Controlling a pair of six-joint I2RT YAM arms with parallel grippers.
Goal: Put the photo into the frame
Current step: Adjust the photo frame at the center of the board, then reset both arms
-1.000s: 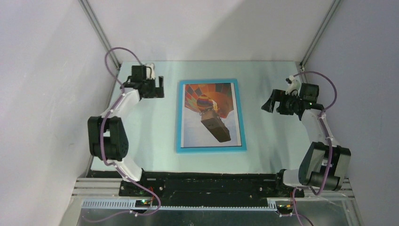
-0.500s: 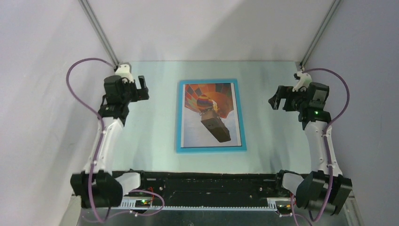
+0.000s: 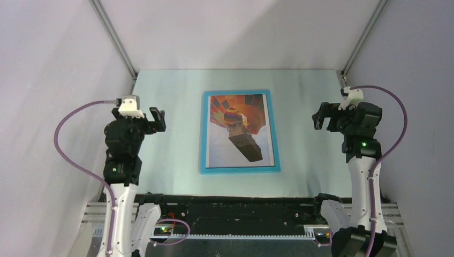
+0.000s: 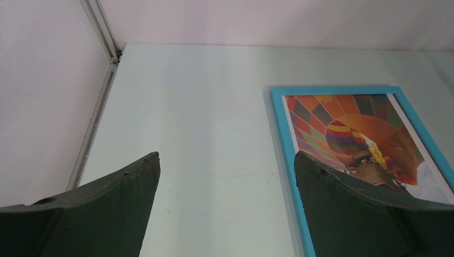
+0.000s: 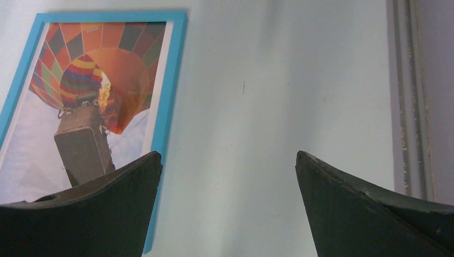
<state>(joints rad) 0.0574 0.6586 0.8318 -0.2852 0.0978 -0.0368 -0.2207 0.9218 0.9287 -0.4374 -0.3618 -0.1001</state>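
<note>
Left end effector (image 3: 158, 119): released, jaws spread wide, raised above the desk (image 3: 171, 160). Right end effector (image 3: 320, 118): also released, jaws wide, raised above the desk. The photo (image 3: 238, 131) sits inside the blue frame (image 3: 204, 134), face up, flat on the desk. Both lie between the two end effectors, to the right of the left one and to the left of the right one, touching neither.

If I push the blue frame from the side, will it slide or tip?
The frame lies flat and thin on the smooth table, so it would probably slide, not tip. Its straight, even edges suggest it is stiff rather than floppy. Its low edge probably offers little to pinch.
</note>
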